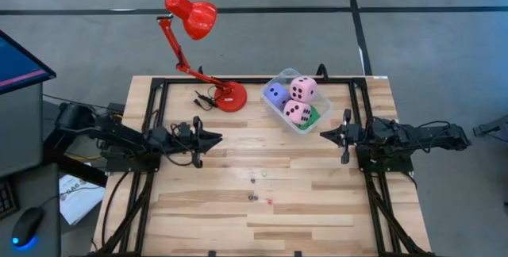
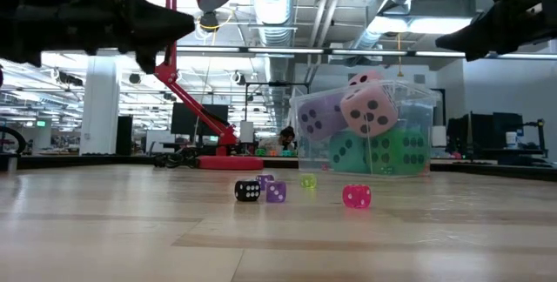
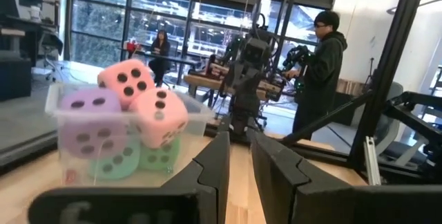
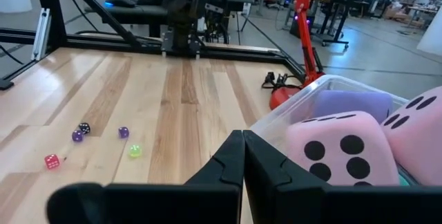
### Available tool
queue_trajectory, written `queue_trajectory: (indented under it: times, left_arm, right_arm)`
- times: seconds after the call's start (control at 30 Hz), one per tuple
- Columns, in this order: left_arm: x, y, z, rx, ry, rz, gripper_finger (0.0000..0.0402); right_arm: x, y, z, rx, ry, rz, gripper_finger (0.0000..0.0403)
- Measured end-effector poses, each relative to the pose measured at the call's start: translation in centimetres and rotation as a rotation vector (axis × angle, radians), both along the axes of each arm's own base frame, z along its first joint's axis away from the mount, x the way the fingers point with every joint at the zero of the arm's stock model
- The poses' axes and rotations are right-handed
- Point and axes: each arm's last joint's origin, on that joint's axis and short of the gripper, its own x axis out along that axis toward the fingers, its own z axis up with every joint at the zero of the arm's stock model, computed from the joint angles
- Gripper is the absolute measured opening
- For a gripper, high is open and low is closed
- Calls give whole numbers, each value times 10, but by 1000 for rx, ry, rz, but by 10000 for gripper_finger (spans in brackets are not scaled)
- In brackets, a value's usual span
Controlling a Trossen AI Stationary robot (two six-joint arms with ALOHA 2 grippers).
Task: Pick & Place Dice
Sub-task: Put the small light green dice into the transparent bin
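Observation:
A clear tub (image 1: 278,108) at the table's far right holds the big soft dice: two pink (image 1: 302,89) (image 1: 297,113), one purple-blue (image 1: 275,94) and one green (image 1: 314,117). In the low view a cyan one (image 2: 346,153) shows beneath them. Several tiny dice lie on the bare wood mid-table: black (image 2: 247,191), purple (image 2: 276,192), yellow-green (image 2: 308,180) and pink (image 2: 356,196). My left gripper (image 1: 219,138) hovers at mid-left with a narrow gap between its fingers (image 3: 214,165). My right gripper (image 1: 322,134) hovers just near of the tub, fingers shut (image 4: 243,141). Neither holds anything.
A red desk lamp (image 1: 193,15) stands on its round base (image 1: 231,97) at the far middle, left of the tub, with a dark cable (image 1: 205,98) beside it. Black frame rails (image 1: 151,114) run along the table's left and right sides. A person (image 3: 321,72) stands beyond the table.

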Motion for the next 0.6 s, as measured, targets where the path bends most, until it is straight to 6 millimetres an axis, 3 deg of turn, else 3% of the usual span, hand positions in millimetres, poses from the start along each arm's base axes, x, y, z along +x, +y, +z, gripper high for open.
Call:
queue_trajectory:
  times: [0.37, 0.6]
  left_arm:
    - [45, -5, 29, 69, -40, 15, 53]
    - [50, -5, 44, 61, -97, 17, 53]
  right_arm:
    - [0, 0, -1, -6, 7, 0, 0]
    - [0, 0, -1, -7, 6, -7, 0]
